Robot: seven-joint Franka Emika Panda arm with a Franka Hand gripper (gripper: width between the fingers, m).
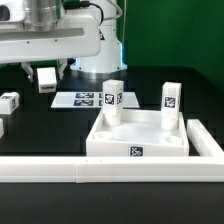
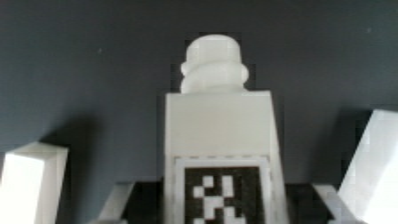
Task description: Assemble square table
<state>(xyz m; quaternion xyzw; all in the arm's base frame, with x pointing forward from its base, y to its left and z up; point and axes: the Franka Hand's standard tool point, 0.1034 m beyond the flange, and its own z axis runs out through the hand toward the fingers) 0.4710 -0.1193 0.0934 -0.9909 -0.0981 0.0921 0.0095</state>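
Exterior view: at 10 o'clock the pincer (image 1: 45,78) is gripping a held leg (image 1: 46,75), jaws set narrow around it, just above the bench (image 1: 40,135). The slab (image 1: 110,147) is lying at 4 o'clock, its near wall against the rail (image 1: 60,170) that is running across 6 o'clock. 2 standing legs (image 1: 113,95) (image 1: 171,97) are rising upright at its far corners, though I cannot tell how firmly they are seated. A loose leg (image 1: 8,102) is waiting at 9 o'clock, and the marker board (image 1: 85,99) is lying between the pincer and the slab.

The risks, as I am judging them: the carry toward the slab is passing close to the nearer standing leg, so a low or wide path could be knocking it askew. The 2 near sockets are sitting beside the rail, so a misaligned descent could be pushing the slab or jamming the leg.

Wrist view: the held leg (image 2: 217,120) is filling the middle, tag (image 2: 221,195) nearest the camera and threaded tip (image 2: 214,60) pointing away, with pale fingers (image 2: 36,185) flanking it. It looks roughly straight. Any slip in the grip could be tilting the tip, so that it is missing the socket or cross-threading.
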